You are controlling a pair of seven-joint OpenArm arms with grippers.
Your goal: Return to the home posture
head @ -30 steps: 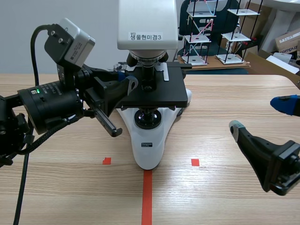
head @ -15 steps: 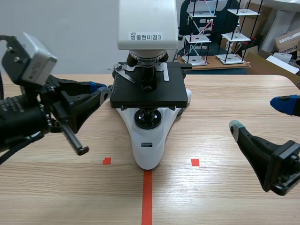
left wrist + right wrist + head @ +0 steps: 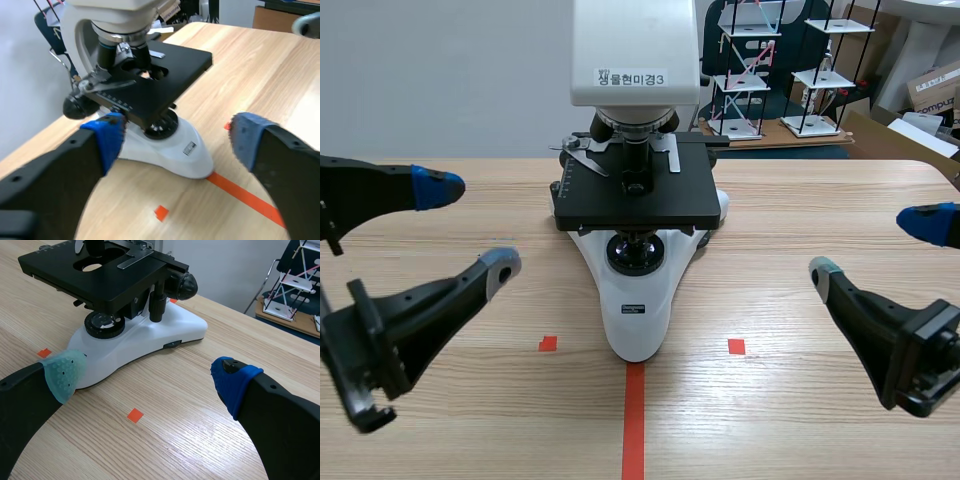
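A white microscope with a black stage stands mid-table. My left gripper hovers to its left, apart from it, open with nothing between its fingers. My right gripper hangs to the microscope's right, also open and empty. In the left wrist view the left gripper spreads wide, and the microscope lies ahead of it. In the right wrist view the stage and base of the microscope sit ahead of the right gripper, whose fingers stand far apart.
Small wire racks stand on a surface behind the table at the back right, with a cardboard box further right. Orange tape marks lie on the wooden table in front of the microscope.
My left arm has drawn back from the microscope's stage toward the left, and its gripper has gone from shut to open. The right arm has not moved.
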